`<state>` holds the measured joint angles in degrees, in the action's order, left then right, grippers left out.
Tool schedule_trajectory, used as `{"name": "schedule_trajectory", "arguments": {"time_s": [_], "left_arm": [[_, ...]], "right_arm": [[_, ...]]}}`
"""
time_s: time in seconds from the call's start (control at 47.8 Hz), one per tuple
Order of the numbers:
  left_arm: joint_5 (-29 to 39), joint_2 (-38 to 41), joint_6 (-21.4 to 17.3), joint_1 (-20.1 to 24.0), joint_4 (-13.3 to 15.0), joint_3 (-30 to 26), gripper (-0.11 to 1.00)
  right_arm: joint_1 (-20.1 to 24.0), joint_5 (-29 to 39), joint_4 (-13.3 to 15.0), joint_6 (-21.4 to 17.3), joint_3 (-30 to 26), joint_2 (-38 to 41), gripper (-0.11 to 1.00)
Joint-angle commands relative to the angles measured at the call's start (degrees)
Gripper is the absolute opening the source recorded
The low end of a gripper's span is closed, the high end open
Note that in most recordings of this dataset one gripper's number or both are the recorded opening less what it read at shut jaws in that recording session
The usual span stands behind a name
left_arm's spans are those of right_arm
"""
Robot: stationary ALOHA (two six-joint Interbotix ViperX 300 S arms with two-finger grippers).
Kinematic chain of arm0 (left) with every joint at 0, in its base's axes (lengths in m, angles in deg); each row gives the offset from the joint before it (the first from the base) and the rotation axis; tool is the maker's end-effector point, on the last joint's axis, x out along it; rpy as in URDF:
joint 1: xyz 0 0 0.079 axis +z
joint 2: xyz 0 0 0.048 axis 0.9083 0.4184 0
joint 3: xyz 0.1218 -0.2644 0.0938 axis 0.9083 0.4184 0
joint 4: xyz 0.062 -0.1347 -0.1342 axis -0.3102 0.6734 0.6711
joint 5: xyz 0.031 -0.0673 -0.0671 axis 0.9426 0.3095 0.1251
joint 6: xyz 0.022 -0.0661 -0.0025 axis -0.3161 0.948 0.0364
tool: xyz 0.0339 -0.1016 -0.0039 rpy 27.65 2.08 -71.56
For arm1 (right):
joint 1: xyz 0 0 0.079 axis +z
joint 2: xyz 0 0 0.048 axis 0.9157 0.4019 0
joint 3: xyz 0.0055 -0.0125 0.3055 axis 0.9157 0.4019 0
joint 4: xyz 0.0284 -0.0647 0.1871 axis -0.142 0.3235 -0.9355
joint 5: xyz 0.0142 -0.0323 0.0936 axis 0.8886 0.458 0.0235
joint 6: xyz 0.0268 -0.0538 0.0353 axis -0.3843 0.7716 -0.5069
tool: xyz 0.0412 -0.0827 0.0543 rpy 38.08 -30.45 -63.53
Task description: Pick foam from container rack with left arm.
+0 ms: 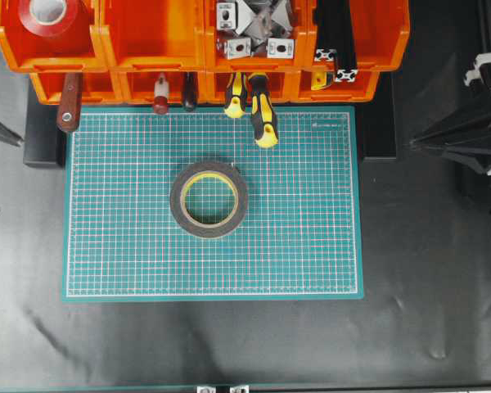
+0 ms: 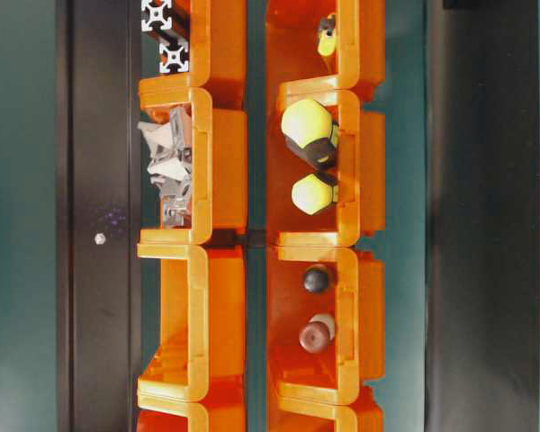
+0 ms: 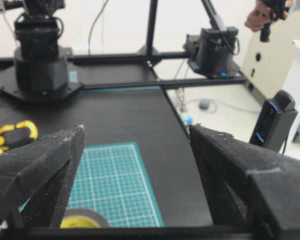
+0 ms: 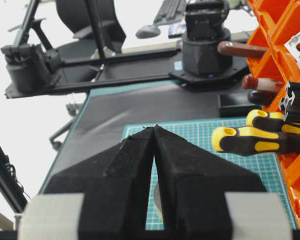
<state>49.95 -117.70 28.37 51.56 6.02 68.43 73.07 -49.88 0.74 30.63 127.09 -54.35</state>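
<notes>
The foam tape roll (image 1: 209,199) lies flat mid-mat, off the container rack (image 1: 164,49); the left gripper (image 3: 135,165), jaws spread and empty, sits well left of it

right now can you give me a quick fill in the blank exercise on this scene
1. The foam tape roll lies flat on the green ____ mat.
2. The left gripper has its jaws ____, with nothing between them.
3. The right gripper has its jaws ____.
4. The red tape roll sits in an upper bin of the ____ container rack.

Missing words: cutting; open; shut; orange
</notes>
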Motion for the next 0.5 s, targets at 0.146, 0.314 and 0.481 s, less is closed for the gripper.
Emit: {"name": "schedule_trajectory", "arguments": {"time_s": [0.146, 0.314, 0.481], "left_arm": [[-0.09, 0.18, 0.18, 0.79, -0.18, 0.09, 0.81], [-0.09, -0.09, 0.18, 1.14, -0.18, 0.18, 0.81], [-0.18, 0.09, 0.26, 1.14, -0.18, 0.35, 0.81]], "right_arm": [[0.09, -0.70, 0.00, -0.09, -1.41, 0.79, 0.00], [0.09, -0.62, -0.09, 0.00, -1.41, 0.79, 0.00], [0.18, -0.79, -0.09, 0.00, -1.32, 0.79, 0.00]]}}
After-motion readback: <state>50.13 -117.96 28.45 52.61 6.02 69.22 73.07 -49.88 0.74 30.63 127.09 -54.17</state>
